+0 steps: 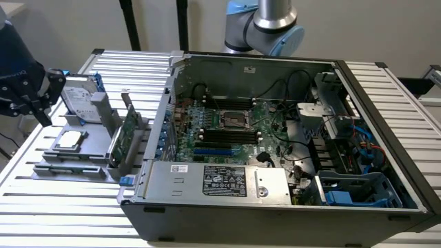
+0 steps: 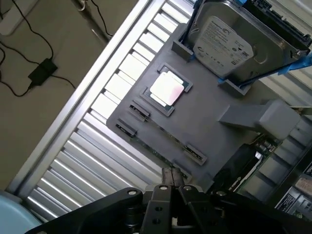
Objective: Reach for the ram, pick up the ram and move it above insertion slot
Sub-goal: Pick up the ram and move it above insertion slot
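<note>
Gripper [image 2: 173, 173]: my jaws are pressed together, pinching nothing, right over the ram's end.
Ram [image 2: 157, 145]: there it lies in the grey holder [image 2: 209, 112] on the worktop [image 2: 92, 151].

Ram [image 2: 155, 151] partly behind hand [image 2: 171, 175]

No text is reading clearly; labels on the hard drive [image 2: 222, 36] and power supply [image 1: 224, 182] are showing illegible print.
</note>
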